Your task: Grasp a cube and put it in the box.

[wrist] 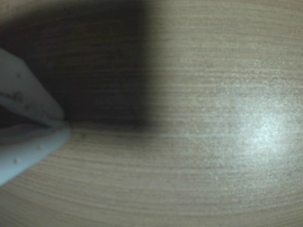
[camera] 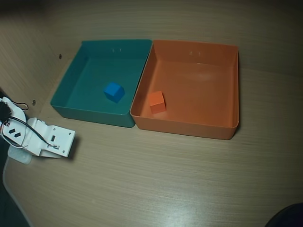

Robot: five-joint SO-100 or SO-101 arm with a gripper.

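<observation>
We see the orange cube (camera: 157, 102) as a small solid block with plain matte faces, its top face a shade lighter than its sides. It lies inside the orange box (camera: 227, 94), a square plastic tray with shallow sloping walls, on the floor near the box's left wall and closer to its front wall than its back in the overhead view, sitting slightly turned to the walls.

In the overhead view, the white arm (camera: 45, 139) sits low at the left edge, well apart from the orange box and beyond the teal-green tray (camera: 71, 80), which touches the box's left wall. The cube is thus far from the arm, to its upper right.

In the wrist view the gripper (wrist: 64, 124) enters from the left edge as two pale fingers (wrist: 23, 90) that meet at their tips, so we read them as brought together with nothing between them, above the bare wooden table (wrist: 213, 165).

We count one orange cube, one blue cube (camera: 114, 91) inside the teal-green tray, one orange box, one teal-green tray and one arm.
</observation>
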